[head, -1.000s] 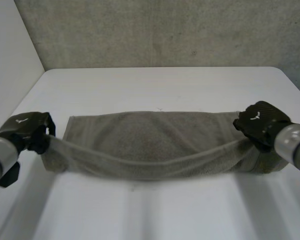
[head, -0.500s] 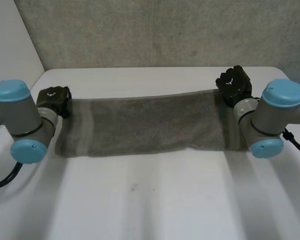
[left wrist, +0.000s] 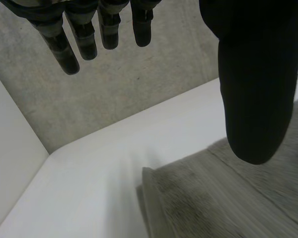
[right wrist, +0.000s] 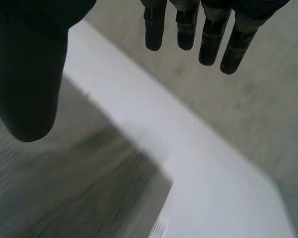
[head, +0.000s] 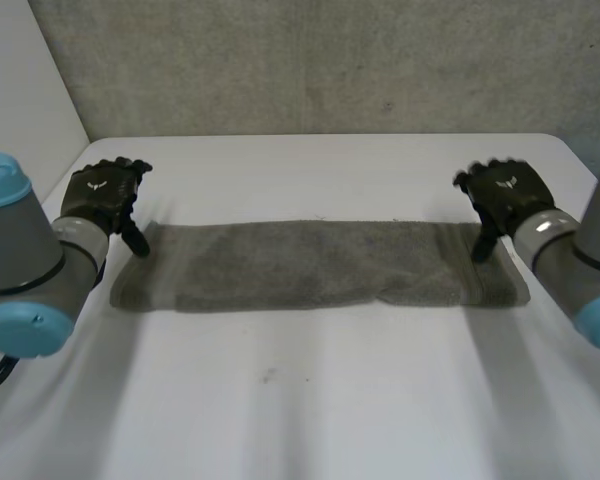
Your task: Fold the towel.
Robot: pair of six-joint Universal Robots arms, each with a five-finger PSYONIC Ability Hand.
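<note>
White table [head: 300,400]. Towel [head: 310,265] lying lengthwise between left and right edges. Left hand [head: 100,195] at its far-left corner, right hand [head: 505,195] at far-right; fingers [left wrist: 64,52] straight, holding nothing.

Left arm [head: 28,262] at 8 o'clock of head view, grey joint, light-blue caps, wrist angled toward 1 o'clock. Left hand [head: 100,196] at 9 o'clock, back of hand up, fingers [left wrist: 84,37] straight, loosely spread, thumb [left wrist: 256,84] pointing down, well apart from them. Right arm [head: 580,265] at 4 o'clock, wrist angled toward 11 o'clock. Right hand [head: 505,195] at 3 o'clock, mirrored pose: fingers straight, thumb down and wide apart, hand slack
</note>
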